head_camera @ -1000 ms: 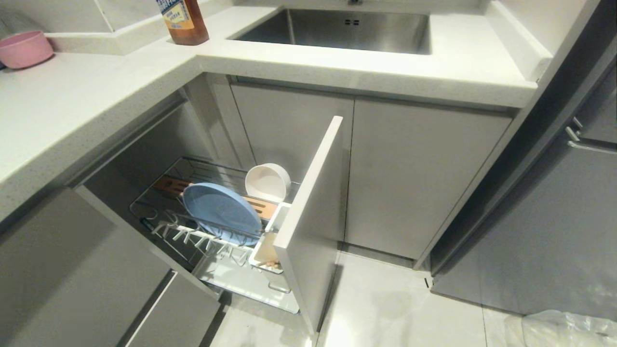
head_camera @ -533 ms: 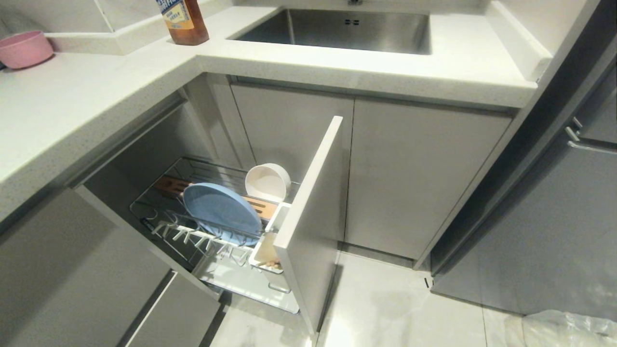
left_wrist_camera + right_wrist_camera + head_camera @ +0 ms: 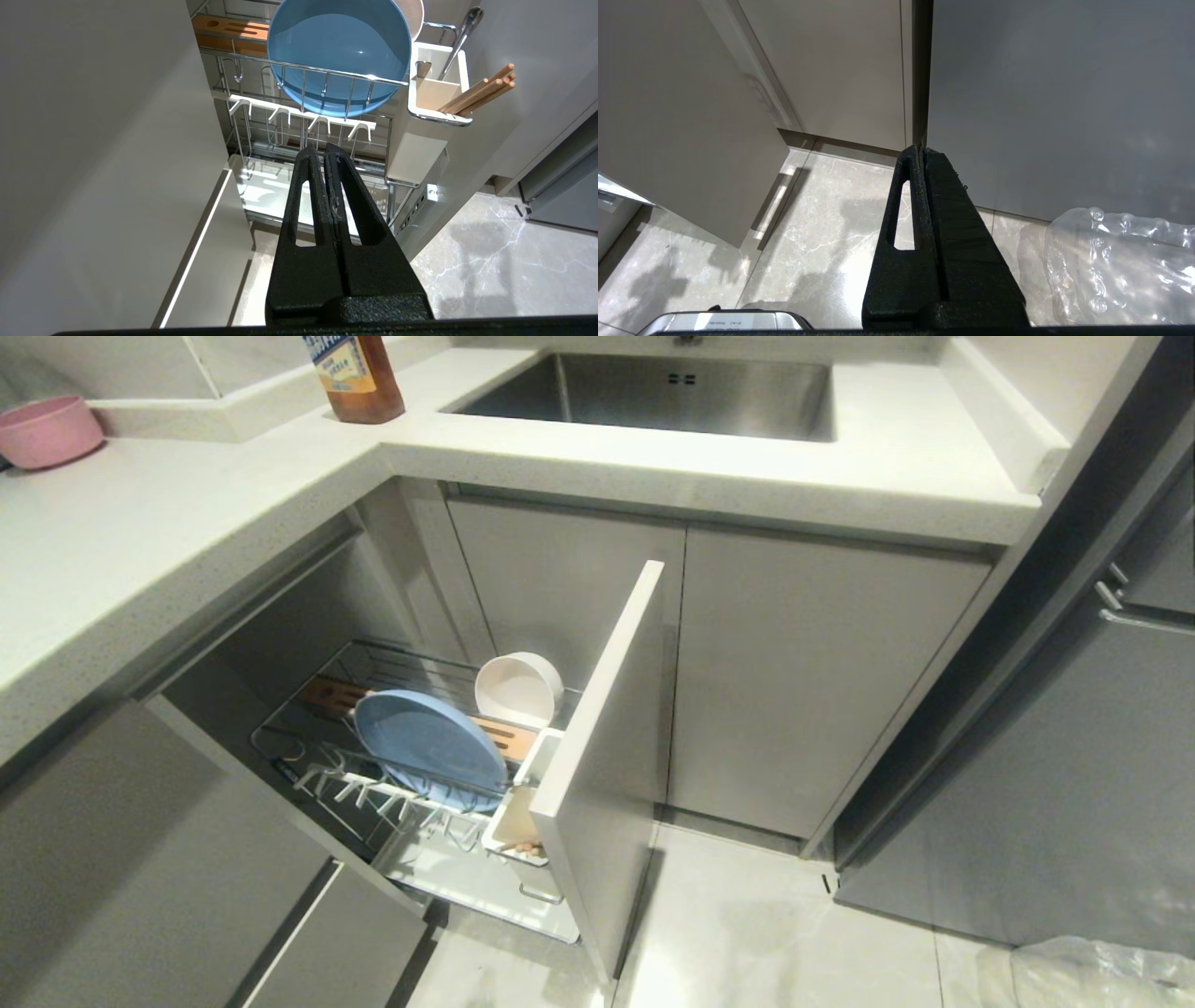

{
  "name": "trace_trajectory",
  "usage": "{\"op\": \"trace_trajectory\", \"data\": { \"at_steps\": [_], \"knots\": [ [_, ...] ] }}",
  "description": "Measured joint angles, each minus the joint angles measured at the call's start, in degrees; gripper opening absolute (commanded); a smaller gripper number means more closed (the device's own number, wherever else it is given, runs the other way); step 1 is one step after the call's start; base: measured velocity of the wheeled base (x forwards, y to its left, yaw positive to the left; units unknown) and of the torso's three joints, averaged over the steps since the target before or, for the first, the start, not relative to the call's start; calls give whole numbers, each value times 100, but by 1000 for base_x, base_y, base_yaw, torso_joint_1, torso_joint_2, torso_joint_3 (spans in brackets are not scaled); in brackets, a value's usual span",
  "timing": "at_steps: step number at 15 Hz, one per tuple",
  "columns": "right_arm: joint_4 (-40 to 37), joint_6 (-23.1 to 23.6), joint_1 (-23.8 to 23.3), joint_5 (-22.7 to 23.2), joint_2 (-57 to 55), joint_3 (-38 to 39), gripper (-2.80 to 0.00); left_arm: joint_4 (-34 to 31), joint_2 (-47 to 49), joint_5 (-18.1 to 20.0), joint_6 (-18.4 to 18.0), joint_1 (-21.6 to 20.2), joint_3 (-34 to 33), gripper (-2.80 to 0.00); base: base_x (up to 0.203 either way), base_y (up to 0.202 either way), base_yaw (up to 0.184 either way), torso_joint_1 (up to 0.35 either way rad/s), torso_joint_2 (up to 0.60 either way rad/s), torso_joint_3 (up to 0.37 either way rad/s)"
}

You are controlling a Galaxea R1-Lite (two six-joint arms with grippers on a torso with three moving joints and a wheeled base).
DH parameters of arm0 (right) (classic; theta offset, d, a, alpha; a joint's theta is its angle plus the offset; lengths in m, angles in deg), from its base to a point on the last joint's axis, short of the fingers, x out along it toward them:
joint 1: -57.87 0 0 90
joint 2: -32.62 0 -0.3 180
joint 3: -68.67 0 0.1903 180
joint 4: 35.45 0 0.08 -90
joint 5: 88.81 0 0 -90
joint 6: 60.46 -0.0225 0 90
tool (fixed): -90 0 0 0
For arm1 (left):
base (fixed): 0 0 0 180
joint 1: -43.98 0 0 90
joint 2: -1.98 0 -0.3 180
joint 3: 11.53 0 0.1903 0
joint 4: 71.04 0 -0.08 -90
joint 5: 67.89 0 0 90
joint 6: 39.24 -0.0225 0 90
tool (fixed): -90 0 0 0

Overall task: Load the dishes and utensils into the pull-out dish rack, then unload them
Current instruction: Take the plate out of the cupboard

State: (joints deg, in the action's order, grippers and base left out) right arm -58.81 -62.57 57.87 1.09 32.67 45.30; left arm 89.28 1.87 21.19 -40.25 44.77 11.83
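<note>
The pull-out dish rack (image 3: 336,775) (image 3: 303,70) stands drawn out of the corner cabinet, its pale grey drawer front (image 3: 607,756) edge-on. A light-blue plate (image 3: 429,742) (image 3: 338,51) stands on edge in the wire basket. Behind it leans a cream bowl (image 3: 518,686). The white utensil cup (image 3: 437,91) holds wooden chopsticks (image 3: 481,91) and a metal spoon (image 3: 460,37). My left gripper (image 3: 322,149) is shut and empty, hanging in front of and below the rack. My right gripper (image 3: 920,150) is shut and empty over the floor, facing the cabinet doors. Neither arm shows in the head view.
A white L-shaped counter (image 3: 187,513) carries a steel sink (image 3: 653,392), a brown bottle (image 3: 355,378) and a pink bowl (image 3: 47,429). A grey appliance (image 3: 1074,756) stands at the right. A clear plastic bag (image 3: 1092,975) (image 3: 1115,266) lies on the tiled floor (image 3: 747,943).
</note>
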Motion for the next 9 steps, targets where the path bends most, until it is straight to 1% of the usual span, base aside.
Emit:
{"op": "trace_trajectory", "data": {
  "at_steps": [5,9],
  "knots": [
    [0,0,0,0,0,0,-280,2,1,-4,79,0,0,-280,0,0,0,0,0,0],
    [0,0,0,0,0,0,-280,3,4,-12,57,0,0,-280,0,0,0,0,0,0]
  ]
}}
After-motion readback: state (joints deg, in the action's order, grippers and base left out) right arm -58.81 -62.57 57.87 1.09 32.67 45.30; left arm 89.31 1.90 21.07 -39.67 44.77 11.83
